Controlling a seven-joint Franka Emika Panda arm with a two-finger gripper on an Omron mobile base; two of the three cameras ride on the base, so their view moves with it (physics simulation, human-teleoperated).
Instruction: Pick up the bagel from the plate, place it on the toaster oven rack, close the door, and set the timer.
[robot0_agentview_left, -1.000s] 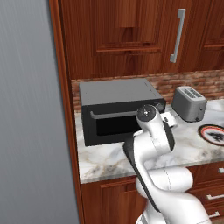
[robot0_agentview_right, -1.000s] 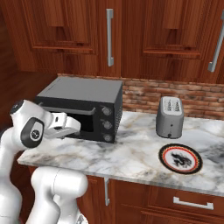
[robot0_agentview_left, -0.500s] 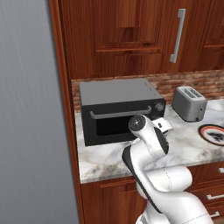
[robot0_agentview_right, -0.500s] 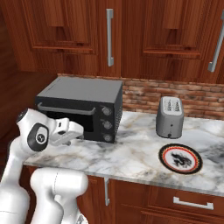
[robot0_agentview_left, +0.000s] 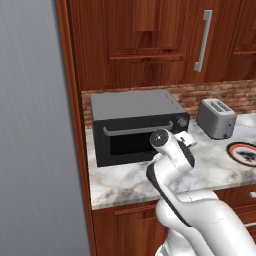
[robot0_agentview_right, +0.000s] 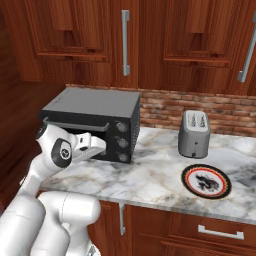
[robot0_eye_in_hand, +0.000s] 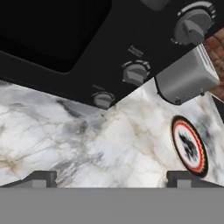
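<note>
A red-rimmed plate (robot0_agentview_right: 205, 181) with a dark band and a dark figure on its pale centre lies flat on the marble counter (robot0_agentview_right: 150, 175), toward the counter's front edge and just in front of the silver two-slot toaster (robot0_agentview_right: 194, 133); no bagel can be made out on it in any view. To the toaster's left, well apart from the plate, stands the black toaster oven (robot0_agentview_left: 137, 125) with its grey top, its door (robot0_agentview_left: 131, 139) shut upright, the long silver bar handle (robot0_agentview_left: 137, 131) running across the top of the dark glass window. Three round knobs (robot0_eye_in_hand: 135, 72) sit in a column on the oven's right-hand panel. The white arm's hand hovers low over the counter in front of the oven's right end, near the knobs, and touches nothing. The gripper (robot0_eye_in_hand: 112, 179) has its jaws spread wide and empty, the two dark fingertips (robot0_eye_in_hand: 37, 179) far apart at the bottom of the hand view, with bare marble between them and the plate off to one side beyond. Brown wooden cabinet doors (robot0_agentview_right: 100, 40) with silver handles hang above a red brick backsplash (robot0_agentview_right: 200, 111), and a tall grey panel (robot0_agentview_left: 35, 125) stands at the counter's left end.
</note>
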